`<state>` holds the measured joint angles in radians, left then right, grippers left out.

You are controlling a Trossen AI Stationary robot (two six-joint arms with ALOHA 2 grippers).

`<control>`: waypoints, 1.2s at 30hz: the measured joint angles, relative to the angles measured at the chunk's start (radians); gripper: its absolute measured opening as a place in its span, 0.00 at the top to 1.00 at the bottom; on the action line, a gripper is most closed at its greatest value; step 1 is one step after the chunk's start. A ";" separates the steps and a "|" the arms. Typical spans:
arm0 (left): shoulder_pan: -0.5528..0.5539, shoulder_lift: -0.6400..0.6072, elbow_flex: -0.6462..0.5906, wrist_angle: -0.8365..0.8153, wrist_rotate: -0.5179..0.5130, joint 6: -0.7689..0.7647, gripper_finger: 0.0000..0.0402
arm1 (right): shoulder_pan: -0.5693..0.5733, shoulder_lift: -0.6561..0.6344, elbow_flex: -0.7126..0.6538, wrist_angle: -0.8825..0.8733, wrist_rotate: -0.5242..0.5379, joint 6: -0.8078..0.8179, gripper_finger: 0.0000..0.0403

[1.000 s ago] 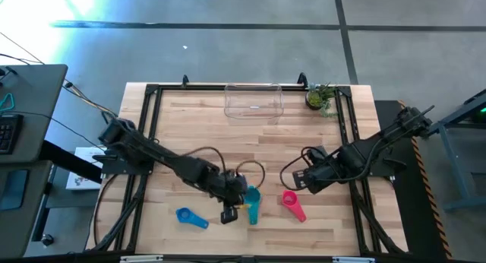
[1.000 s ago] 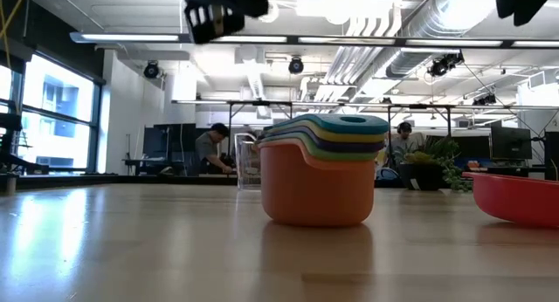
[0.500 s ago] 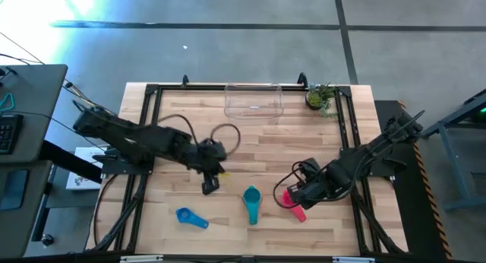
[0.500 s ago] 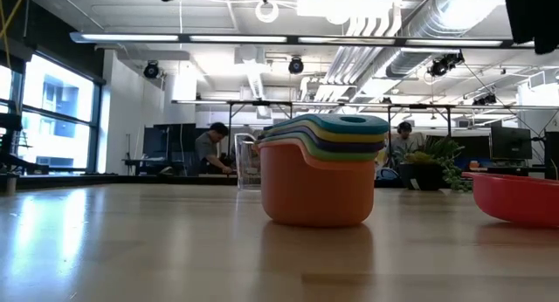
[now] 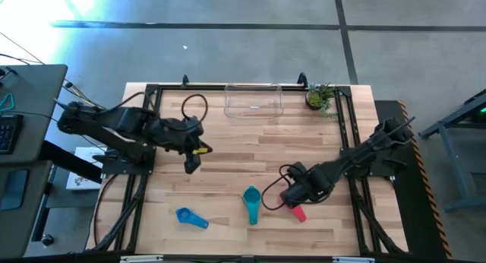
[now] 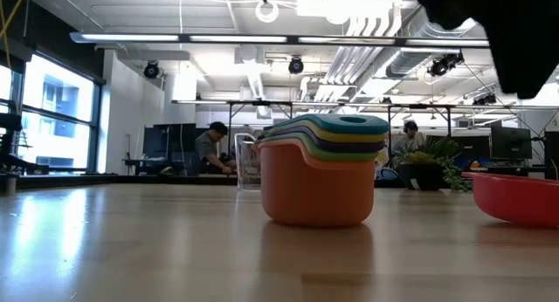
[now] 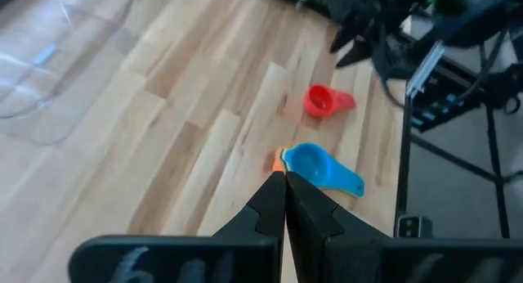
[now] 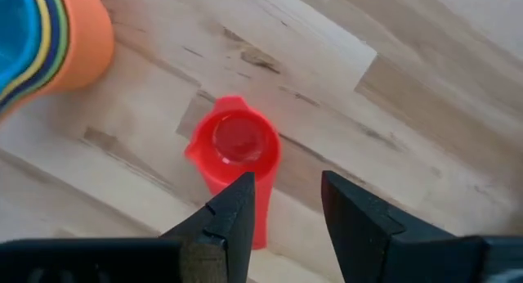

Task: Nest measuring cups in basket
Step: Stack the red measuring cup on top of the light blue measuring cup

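A nested stack of measuring cups [image 5: 251, 201], orange outermost and teal on top, stands on the table near its front edge [image 6: 323, 171] [image 7: 323, 167]. A red cup [image 8: 237, 145] lies on the wood to its right [image 5: 298, 211] [image 6: 515, 197]. A blue cup [image 5: 191, 217] lies alone at the near left. The clear basket [image 5: 254, 101] stands at the far edge. My right gripper [image 8: 286, 205] hangs open above the red cup's handle, pointing down, without touching it. My left gripper [image 7: 284, 197] is shut and empty, held high at the table's left [image 5: 190, 163].
A small potted plant [image 5: 319, 97] stands in the far right corner beside the basket. Black frame rails [image 5: 152, 126] run along the table's sides. Bare wood lies between the basket and the cups.
My left gripper has risen and drawn back from the cup stack toward the table's left and far side, staying shut and empty. My right gripper has come down and toward the near edge, and now stands over the red cup. The cups have not moved.
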<state>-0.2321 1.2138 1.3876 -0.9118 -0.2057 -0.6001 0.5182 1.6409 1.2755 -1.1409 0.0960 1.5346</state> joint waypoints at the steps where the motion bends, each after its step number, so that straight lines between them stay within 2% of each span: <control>1: 0.003 -0.007 0.000 -0.009 -0.011 -0.001 0.99 | -0.011 -0.001 -0.020 0.021 -0.009 -0.016 0.67; 8: 0.024 -0.024 0.000 -0.024 -0.034 -0.001 0.99 | -0.049 -0.061 -0.221 0.243 -0.074 -0.051 0.67; 11: 0.031 -0.022 0.000 -0.033 -0.035 -0.001 0.99 | -0.049 -0.077 -0.266 0.313 -0.085 -0.051 0.67; 23: 0.069 -0.023 0.000 -0.035 -0.041 0.001 0.99 | -0.049 -0.077 -0.338 0.389 -0.094 -0.052 0.67; 28: 0.083 -0.023 0.000 -0.035 -0.044 0.002 0.99 | -0.049 -0.077 -0.376 0.474 -0.094 -0.055 0.67; 36: 0.089 -0.023 0.000 -0.035 -0.044 0.002 0.99 | -0.049 -0.076 -0.388 0.480 -0.088 -0.059 0.67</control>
<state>-0.1429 1.1908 1.3872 -0.9466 -0.2501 -0.5983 0.4690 1.5647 0.8875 -0.6609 0.0085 1.4759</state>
